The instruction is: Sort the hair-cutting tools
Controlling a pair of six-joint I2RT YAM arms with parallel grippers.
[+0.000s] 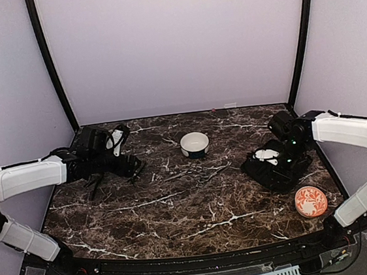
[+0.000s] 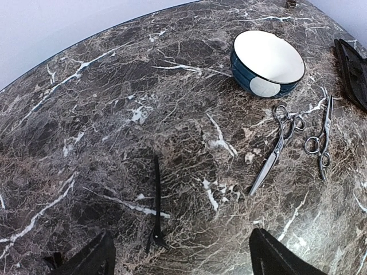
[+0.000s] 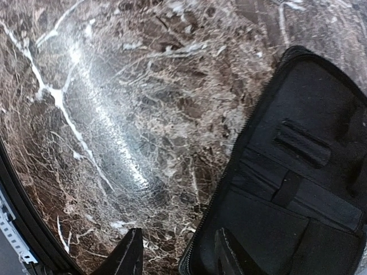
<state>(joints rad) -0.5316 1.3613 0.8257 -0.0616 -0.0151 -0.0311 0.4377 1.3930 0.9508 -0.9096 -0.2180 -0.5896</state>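
Remote-driving this one, so going across from the left: the left gripper (image 2: 180, 232) hangs over the marble table (image 1: 179, 223) well to the left of the bowl (image 2: 243, 63), claw spread wide with nothing in it. In its wrist cam a thin black stick (image 2: 156, 200) lies flat on the marble right under the gap, not touching either finger, on the left side of the bowl. The bowl itself is white inside, dark blue outside, sitting upright near the back middle. Just in front of the bowl, on the side toward the arm bases, are the two silver scissors: the first pair (image 2: 275, 149) has its ring handles up close to the bowl and blades pointing away, and the second pair (image 2: 322, 140) lies just right of it, apart from it. Further right of the bowl is the black fabric case (image 3: 298, 189), lying open and flat. The right gripper (image 3: 179, 232) is down at the case's zipper edge, claw partly open, one finger over the marble and one over the case, gripping nothing that I can see. Furthest right of the bowl, near the front, sits a small orange patterned dish (image 1: 310, 201).
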